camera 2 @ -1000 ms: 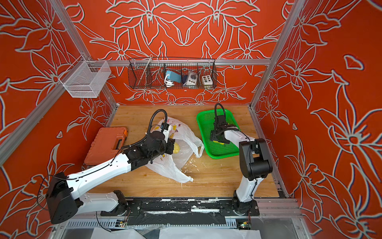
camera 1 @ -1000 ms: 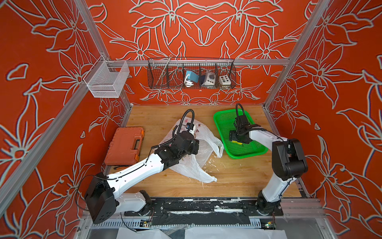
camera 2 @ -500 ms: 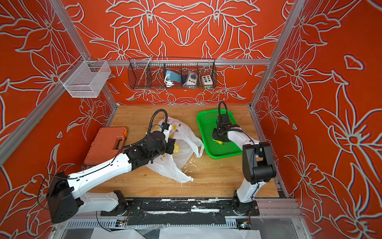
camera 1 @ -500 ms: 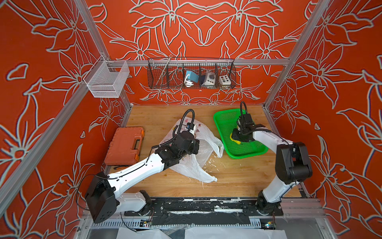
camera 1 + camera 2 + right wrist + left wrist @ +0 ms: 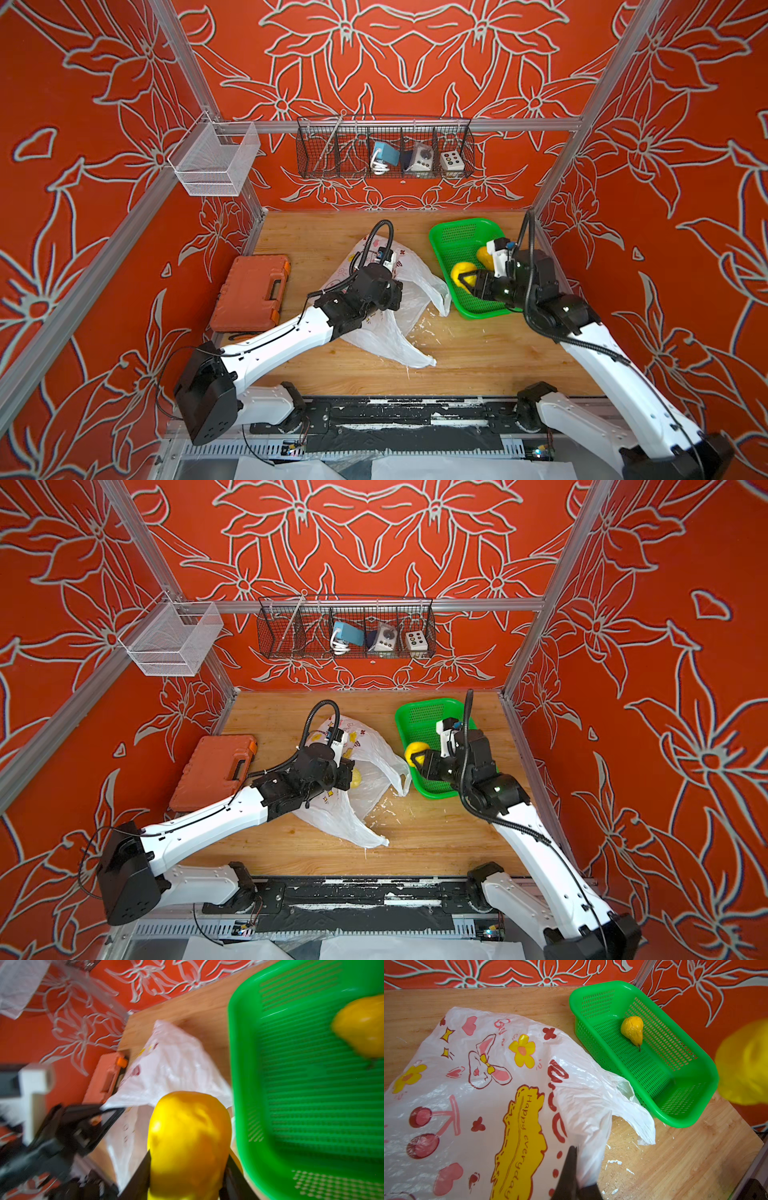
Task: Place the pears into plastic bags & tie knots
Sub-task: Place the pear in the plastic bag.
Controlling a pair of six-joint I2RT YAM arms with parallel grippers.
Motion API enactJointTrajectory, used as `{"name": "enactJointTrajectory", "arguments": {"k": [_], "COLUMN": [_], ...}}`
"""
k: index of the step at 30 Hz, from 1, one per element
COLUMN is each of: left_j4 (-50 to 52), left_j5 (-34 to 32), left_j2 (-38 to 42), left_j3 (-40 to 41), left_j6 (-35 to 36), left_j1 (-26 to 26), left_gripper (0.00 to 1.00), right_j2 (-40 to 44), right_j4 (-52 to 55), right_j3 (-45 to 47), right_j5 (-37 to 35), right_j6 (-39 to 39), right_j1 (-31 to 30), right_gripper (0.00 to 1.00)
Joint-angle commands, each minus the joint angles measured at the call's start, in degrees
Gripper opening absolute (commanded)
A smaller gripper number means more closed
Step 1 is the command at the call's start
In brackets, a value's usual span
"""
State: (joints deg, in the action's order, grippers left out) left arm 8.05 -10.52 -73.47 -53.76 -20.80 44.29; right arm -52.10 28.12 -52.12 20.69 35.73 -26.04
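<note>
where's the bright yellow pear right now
In both top views the bright yellow pear is clamped in the right gripper over the basket rim nearest the bag.

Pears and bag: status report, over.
Left gripper shut on bag. Right gripper shut on yellow pear, held over basket edge. Orange pear in basket. Left arm lies over bag.

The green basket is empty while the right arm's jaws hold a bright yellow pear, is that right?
Not quite. The green basket is not empty: an orange-yellow pear lies in it, as the left wrist view shows. The right arm's jaws do hold a bright yellow pear.
</note>
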Motion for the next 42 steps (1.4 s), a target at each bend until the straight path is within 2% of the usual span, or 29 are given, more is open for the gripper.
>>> {"name": "enactJointTrajectory", "arguments": {"k": [1, 6, 10, 14, 15, 16, 17, 18, 20, 24, 30, 34, 37, 39, 42], "left_j4": [-0.9, -0.5, -0.3, -0.3, -0.2, -0.1, -0.1, -0.1, -0.1, -0.1, 0.0, -0.8, -0.8, -1.0, -1.4], "left_j5": [0.4, 0.7, 1.2, 1.8, 1.9, 1.9, 2.0, 2.1, 2.0, 1.5, -0.2, -0.1, 0.1, 0.4, 0.9], "left_j2": [-0.8, -1.0, -0.8, -0.3, -0.3, -0.3, -0.1, 0.0, 0.1, 0.7, 0.7, 0.8, 0.8, 0.9, 1.5], "left_j3": [-0.7, -1.4, -1.4, -1.0, -0.9, -0.9, -0.8, -0.8, -0.6, 0.0, 0.4, 0.8, 0.8, 1.1, 1.6], "left_j6": [0.1, -0.3, -0.8, -1.6, -1.7, -1.8, -2.0, -2.1, -2.5, -3.2, -4.4, -4.5, -4.2, -4.1, -3.9], "left_j1": [-0.2, -0.1, -0.1, -0.1, -0.1, -0.1, -0.1, -0.1, -0.1, -0.1, -0.1, -0.1, -0.1, -0.1, -0.1], "left_gripper": [0.0, 0.0, 0.0, 0.0, 0.0, 0.0, 0.0, 0.0, 0.0, 0.0, 0.0, 0.0, 0.0, 0.0, 0.0], "right_j2": [0.4, -8.2, -19.1, -31.2, -34.1, -36.5, -39.0, -41.1, -43.8, -41.0, -25.6, -13.0, -6.7, -5.8, -11.8], "right_j4": [-3.2, -11.7, -18.4, -20.8, -21.1, -21.7, -22.6, -23.0, -22.3, -19.0, -10.1, -3.0, 2.3, 4.1, 6.1], "right_j3": [4.1, 5.0, 2.4, -5.7, -7.6, -8.9, -10.4, -11.6, -13.9, -13.3, -6.9, -3.8, -4.2, -5.5, -9.4], "right_j5": [2.0, 0.1, -0.5, -3.2, -4.3, -5.4, -6.5, -7.1, -5.9, -2.7, 1.1, -3.5, -7.8, -11.1, -22.0], "right_j6": [9.1, 11.7, 11.3, 8.8, 8.4, 7.8, 7.4, 7.2, 6.6, 4.6, 1.9, 2.6, 2.1, 2.1, -1.4], "right_j1": [-6.1, -15.4, -17.0, -17.0, -17.0, -17.0, -17.0, -16.8, -16.3, -16.2, -15.6, -12.8, -6.2, 0.2, 6.9], "right_gripper": [0.26, 0.26, 0.27, 0.3, 0.34, 0.42, 0.54, 0.63, 0.71, 0.81, 0.82, 0.84, 0.85, 0.86, 0.91]}}
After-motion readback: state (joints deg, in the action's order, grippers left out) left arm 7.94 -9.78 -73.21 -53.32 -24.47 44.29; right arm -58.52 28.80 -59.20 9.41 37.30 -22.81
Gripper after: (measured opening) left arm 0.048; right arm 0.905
